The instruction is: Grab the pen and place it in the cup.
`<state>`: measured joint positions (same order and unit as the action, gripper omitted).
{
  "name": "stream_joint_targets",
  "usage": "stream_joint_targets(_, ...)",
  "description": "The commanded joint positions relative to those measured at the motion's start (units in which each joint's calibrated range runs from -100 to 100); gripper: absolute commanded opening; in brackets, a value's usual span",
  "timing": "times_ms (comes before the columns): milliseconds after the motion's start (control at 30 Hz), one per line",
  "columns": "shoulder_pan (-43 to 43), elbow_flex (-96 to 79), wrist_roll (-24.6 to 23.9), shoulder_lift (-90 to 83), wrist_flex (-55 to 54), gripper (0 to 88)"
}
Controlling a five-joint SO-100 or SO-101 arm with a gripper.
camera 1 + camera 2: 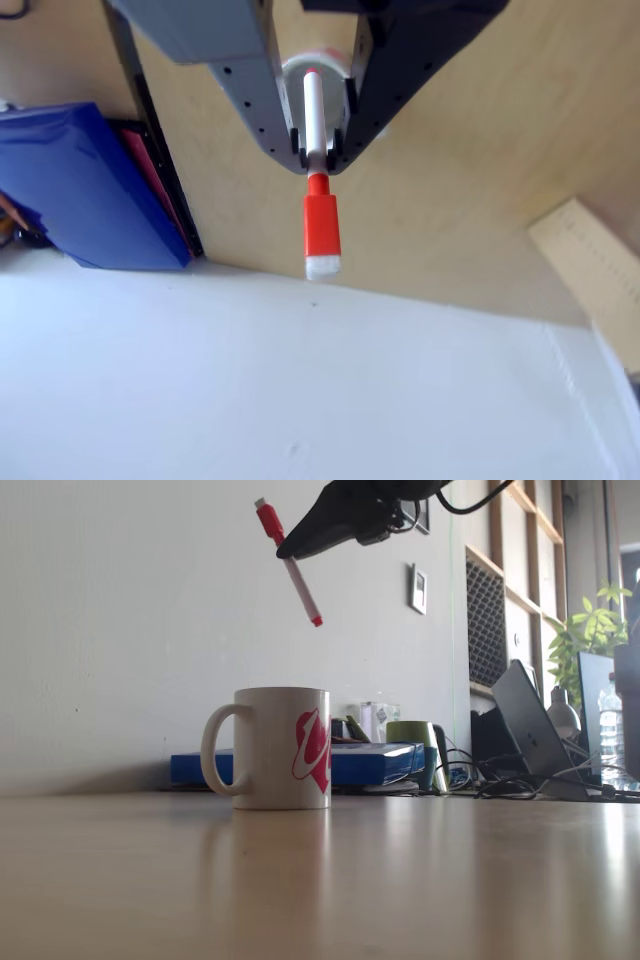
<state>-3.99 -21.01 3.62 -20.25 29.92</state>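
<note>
My gripper [318,155] is shut on the pen [321,225], a slim white marker whose orange-red cap with a white end sticks out past the fingertips. In the fixed view the gripper [287,552] holds the pen [300,588] tilted high in the air, cap up and small orange tip down. The tip hangs well above the cup [275,748], a white mug with a pink-red swirl and its handle to the left, standing upright on the wooden table [320,880]. In the other view a part of the cup's rim [292,66] peeks out behind the pen's far end.
A blue folder [370,763] lies behind the mug against the white wall; it also appears as the blue folder [80,190] in the other view. A green cup [412,740], a laptop [530,725], cables and a water bottle [612,730] crowd the right. A pale wooden strip [590,270] lies on the table.
</note>
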Motion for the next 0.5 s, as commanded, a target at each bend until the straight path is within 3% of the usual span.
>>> stream_joint_targets(0,1.7,-2.7,-1.9,-0.7,-7.0,1.3)
stream_joint_targets(467,5.0,-4.7,-6.3,8.9,-17.5,1.2)
